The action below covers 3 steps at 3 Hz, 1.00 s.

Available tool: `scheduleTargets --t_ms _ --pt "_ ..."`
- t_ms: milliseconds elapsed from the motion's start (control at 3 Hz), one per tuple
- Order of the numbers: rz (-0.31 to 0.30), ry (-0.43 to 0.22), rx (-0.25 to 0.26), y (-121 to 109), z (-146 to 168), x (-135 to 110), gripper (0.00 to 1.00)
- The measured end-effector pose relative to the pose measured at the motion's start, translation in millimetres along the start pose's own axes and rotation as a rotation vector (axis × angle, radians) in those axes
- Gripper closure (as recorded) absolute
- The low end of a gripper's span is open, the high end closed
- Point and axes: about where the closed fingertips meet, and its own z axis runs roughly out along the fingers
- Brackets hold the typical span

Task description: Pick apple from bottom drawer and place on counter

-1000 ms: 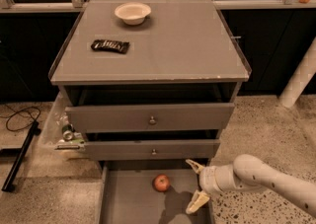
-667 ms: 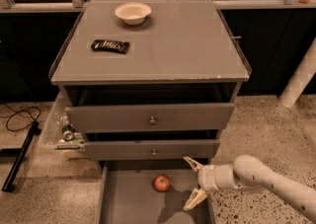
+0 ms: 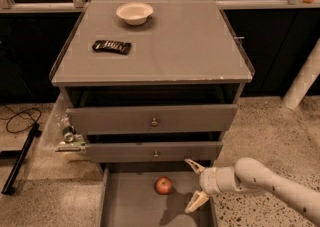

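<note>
Fingers (image 3: pixel 196 202) on my gripper (image 3: pixel 192 186) are gaping wide, just right of the apple (image 3: pixel 163 185). Round, it's lying in the bottom drawer (image 3: pixel 130 206).

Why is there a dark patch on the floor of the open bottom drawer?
In the camera view, that patch looks like the shadow of the robot's open hand, hovering over the bottom drawer close beside the apple; also in the camera view, the counter is evenly lit, while the space behind it is nearly black.
</note>
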Motion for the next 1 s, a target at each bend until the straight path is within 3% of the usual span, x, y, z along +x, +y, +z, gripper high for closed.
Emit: scheduleTargets --t_ms 333,667,1000 --pt "-0.013 0.024 0.041 -18 24 38 0.0" --pt "0.001 0.002 0.074 -35 57 81 0.0" --pt "-0.007 -0.031 0.102 -53 80 106 0.0"
